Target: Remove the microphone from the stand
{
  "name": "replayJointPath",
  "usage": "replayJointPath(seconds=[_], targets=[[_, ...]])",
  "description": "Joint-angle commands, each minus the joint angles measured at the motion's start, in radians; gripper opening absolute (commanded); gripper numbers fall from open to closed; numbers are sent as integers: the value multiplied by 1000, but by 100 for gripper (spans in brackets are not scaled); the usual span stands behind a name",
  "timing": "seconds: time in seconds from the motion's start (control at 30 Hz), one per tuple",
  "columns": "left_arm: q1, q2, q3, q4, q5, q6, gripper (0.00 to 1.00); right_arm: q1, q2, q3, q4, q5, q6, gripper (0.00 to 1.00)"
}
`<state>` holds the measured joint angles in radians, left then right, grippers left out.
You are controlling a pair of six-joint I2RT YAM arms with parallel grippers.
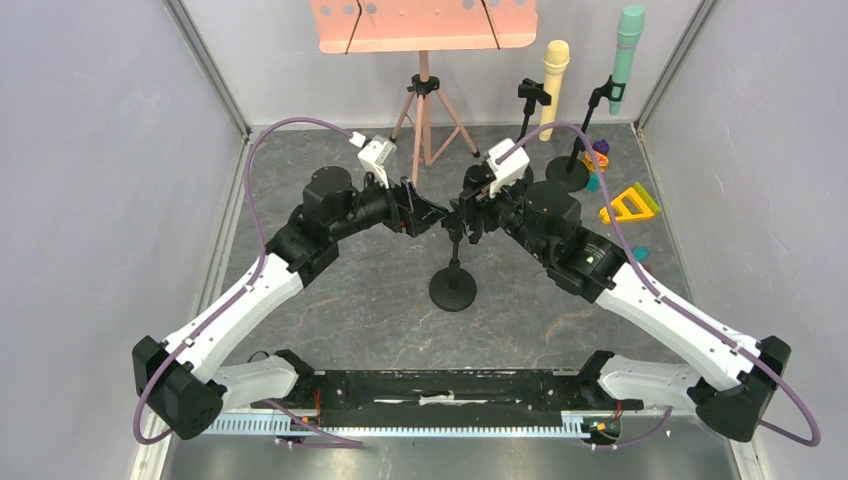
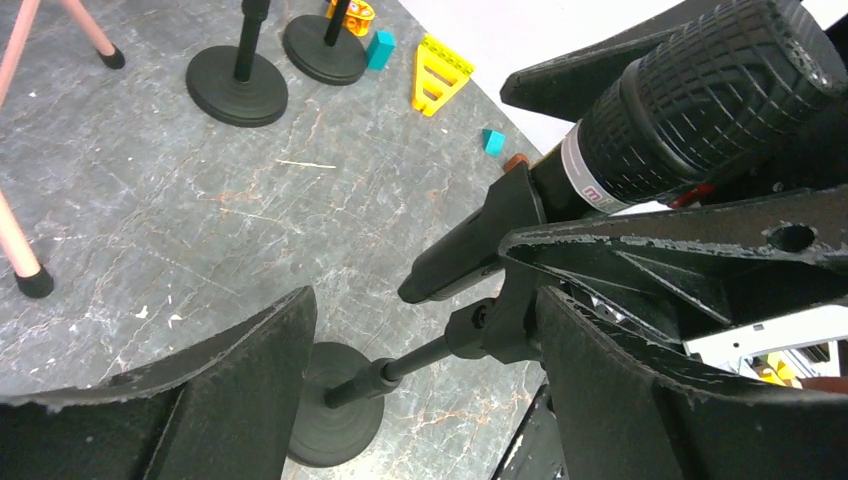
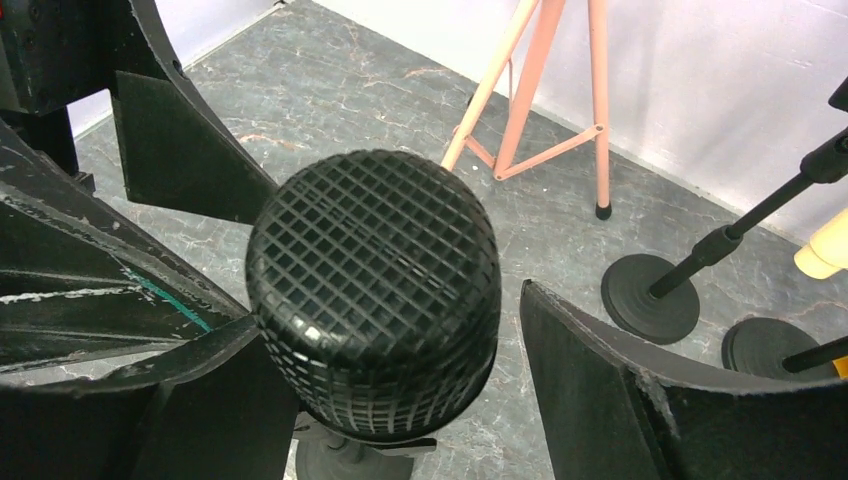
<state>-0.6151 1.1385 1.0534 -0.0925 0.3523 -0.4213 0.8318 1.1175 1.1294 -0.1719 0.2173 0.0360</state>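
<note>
In the right wrist view the black mesh-headed microphone [image 3: 375, 290] fills the middle and hides its own clip and pole. Only a sliver of the black round-based stand [image 3: 340, 462] shows beneath it, cut by the bottom edge, and a cream-coloured microphone [image 3: 826, 250] is clipped by the right edge. In the left wrist view the mesh head runs off the top right corner, and a dark finger [image 2: 200, 400] of the left gripper [image 2: 415, 300] covers part of the stand's base. From above, the black microphone is nearly lost between the left gripper and the right gripper [image 1: 472, 206], and the salmon-pink music stand [image 1: 420, 25] loses its desk's top to the upper edge.

The microphone [image 3: 372, 290] is black with a grid mesh, the tripod [image 3: 598, 100] pink, the table [image 2: 150, 200] grey marble-veined.
</note>
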Motion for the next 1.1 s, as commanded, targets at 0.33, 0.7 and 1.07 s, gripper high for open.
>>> replayJointPath(seconds=[0.33,0.7,1.07], targets=[[-47,-10,-78,-32,-18,87,80,-1,-8,-123,7,-67,2,78],[-51,-14,-116,-70,-55,138,79,-1,-23,-218,47,-74,17,79],[-53,21,-122,-65,-42,134,75,6,3,-256,67,-66,64,78]])
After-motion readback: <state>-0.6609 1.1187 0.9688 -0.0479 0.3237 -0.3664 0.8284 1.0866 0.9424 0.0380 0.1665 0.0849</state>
